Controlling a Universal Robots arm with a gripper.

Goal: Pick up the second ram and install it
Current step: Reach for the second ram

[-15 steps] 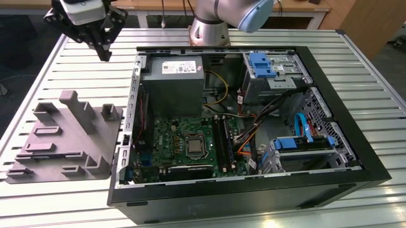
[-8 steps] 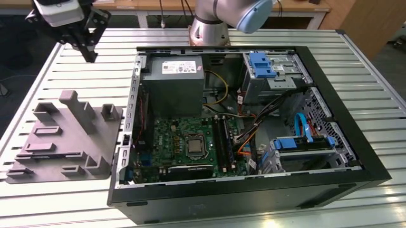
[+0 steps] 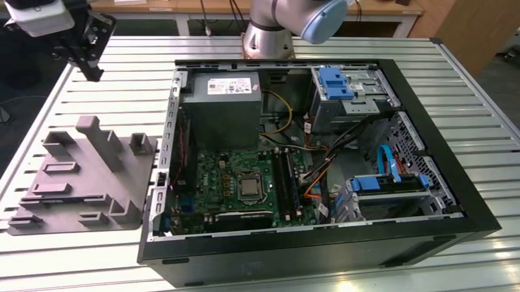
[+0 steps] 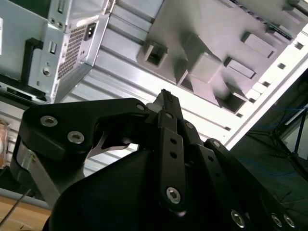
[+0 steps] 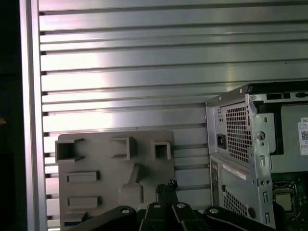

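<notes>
Gripper (image 3: pixel 94 74) hangs above grey fixture (image 3: pixel 97 167) — jaws closed together

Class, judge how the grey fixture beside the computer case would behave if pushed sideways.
Probably slides rather than tips: the grey fixture has a broad flat base on the slatted table. Likely rigid, given its thick upright blocks.

A slatted aluminium tabletop (image 3: pixel 81 109) carries an open black computer case (image 3: pixel 284 258), lying on its side from the middle toward the edge on the exterior view's right. Inside are a grey power supply (image 3: pixel 221 109), a green motherboard (image 3: pixel 215 176) with its processor socket (image 3: pixel 250 187), yellow cables (image 3: pixel 286 115) and a blue drive bracket (image 3: pixel 333 82). Just beside the case, near the opposite edge, lies a grey plastic fixture (image 3: pixel 81 182) with upright blocks.
</notes>
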